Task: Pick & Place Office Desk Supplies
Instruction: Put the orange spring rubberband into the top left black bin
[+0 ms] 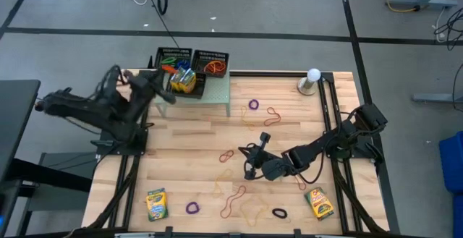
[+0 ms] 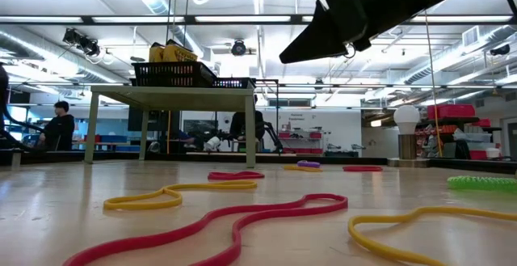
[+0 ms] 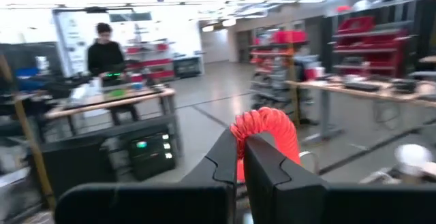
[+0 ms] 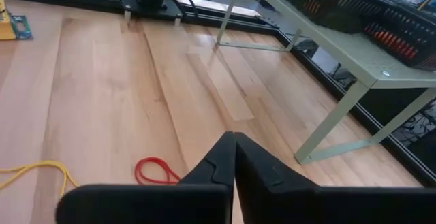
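Rubber bands [image 1: 239,192] are scattered all over the bench, mostly toward its front edge, with crayon boxes at the front-left [image 1: 156,204] and front-right [image 1: 319,202] corners. Right gripper [image 1: 249,160] hangs low mid-bench, fingers pressed together with nothing in them, a red band [image 4: 156,170] just ahead of it. Left gripper [image 1: 168,95] is up by the black mesh trays [image 1: 192,54] on the little green table [image 1: 217,91] at the back edge, pinched tight on a red loop [image 3: 267,132].

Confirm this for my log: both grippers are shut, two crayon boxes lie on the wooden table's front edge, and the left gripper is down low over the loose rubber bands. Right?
Not quite. In the high view the left gripper is up by the black mesh trays on the small green stand, not over the bands. The right gripper is the one low over the rubber bands. The rest holds.
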